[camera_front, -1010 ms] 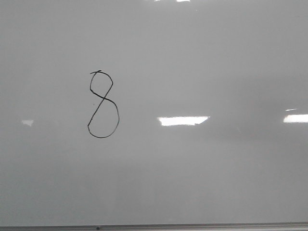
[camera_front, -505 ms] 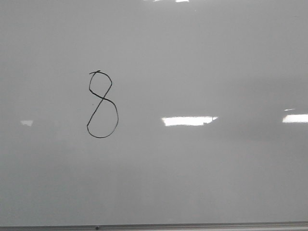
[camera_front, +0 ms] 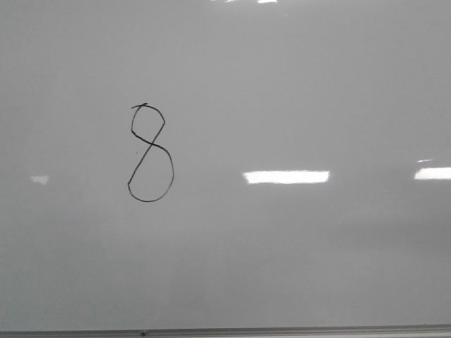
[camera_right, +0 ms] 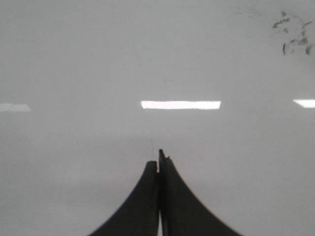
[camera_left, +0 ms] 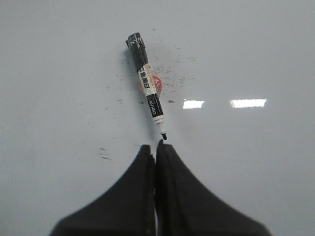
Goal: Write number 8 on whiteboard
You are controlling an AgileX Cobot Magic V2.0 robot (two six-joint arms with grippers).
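The light patch [camera_front: 286,177] is being seen further right than before. The 8 [camera_front: 151,153] is being kept on the whiteboard [camera_front: 296,267], far from edges. Both the left gripper [camera_left: 156,145] and right gripper [camera_right: 158,158] are being held closed, empty; a marker [camera_left: 146,85] is lying just beside the left one.

Glossy grey-white whiteboard [camera_front: 296,84] as the bench, thin metal bottom edge, bright rectangular reflections, black number 8 [camera_front: 150,153] drawn left of centre, uncapped marker [camera_left: 146,85] lying among dark smudges [camera_left: 167,73]

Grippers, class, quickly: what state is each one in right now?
Left gripper: closed, empty; marker lies just beyond its tips.
Right gripper: closed, holding nothing.
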